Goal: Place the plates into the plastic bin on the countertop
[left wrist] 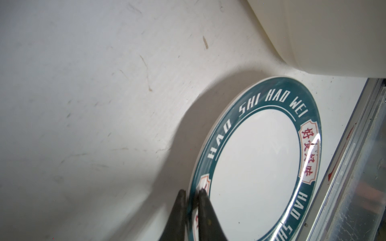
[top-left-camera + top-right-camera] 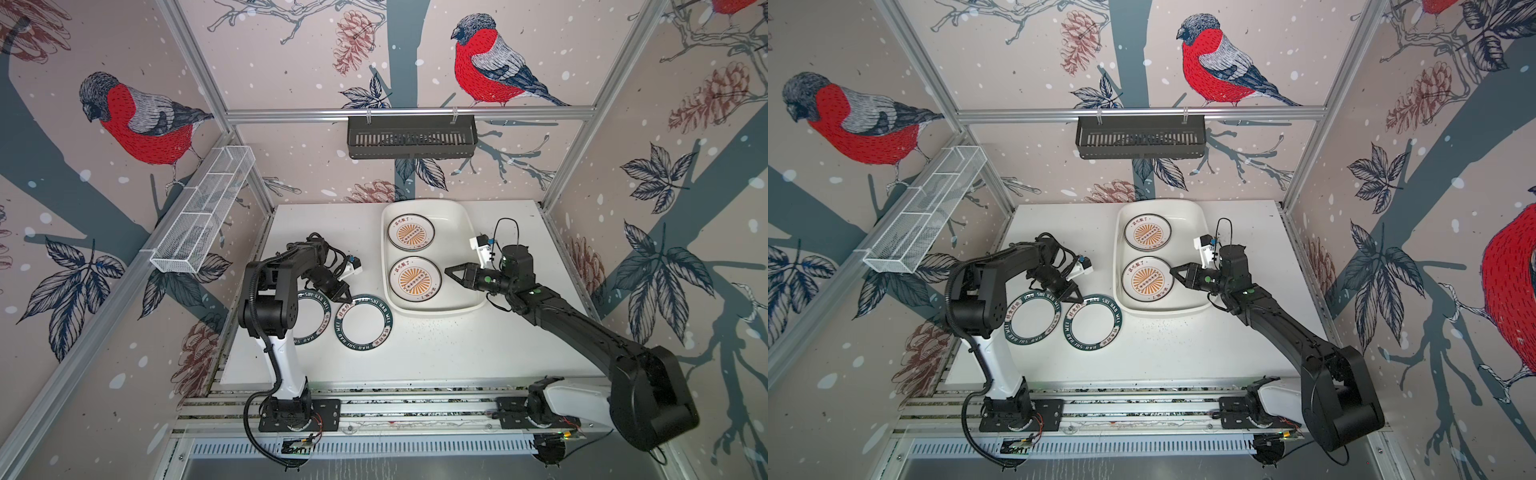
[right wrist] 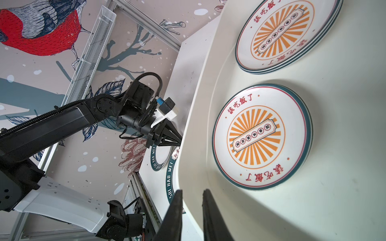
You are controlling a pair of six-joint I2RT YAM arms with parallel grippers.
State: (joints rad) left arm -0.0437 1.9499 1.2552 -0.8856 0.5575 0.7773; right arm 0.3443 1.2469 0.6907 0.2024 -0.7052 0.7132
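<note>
Green-rimmed plate [image 2: 365, 325] first: my left claw [image 1: 192, 200] is clamped on its edge, one finger [image 1: 203, 210] over the lettered band and the other outside it, at the far-left part of the rim as the top views show it. That plate lies on the counter [image 2: 436, 349] just beside the near corner of the tub [image 2: 451, 220]. Its twin [image 2: 316, 320] lies right next to it, part-covered by my left arm. My right claw [image 3: 193, 208] hangs over the tub, jaws a narrow slit apart with nothing between them, its tip just beside the nearer orange plate [image 2: 414, 279]. Behind that one, a small stack of orange plates [image 2: 410, 232] sits at the tub's far end. The white counter is scuffed and flecked with dark specks, edged in aluminium rail. Wallpaper of red-breasted birds covers the walls. A black slotted basket [image 2: 411, 137] hangs on the back rail, a white wire basket [image 2: 203, 208] on the left one.
</note>
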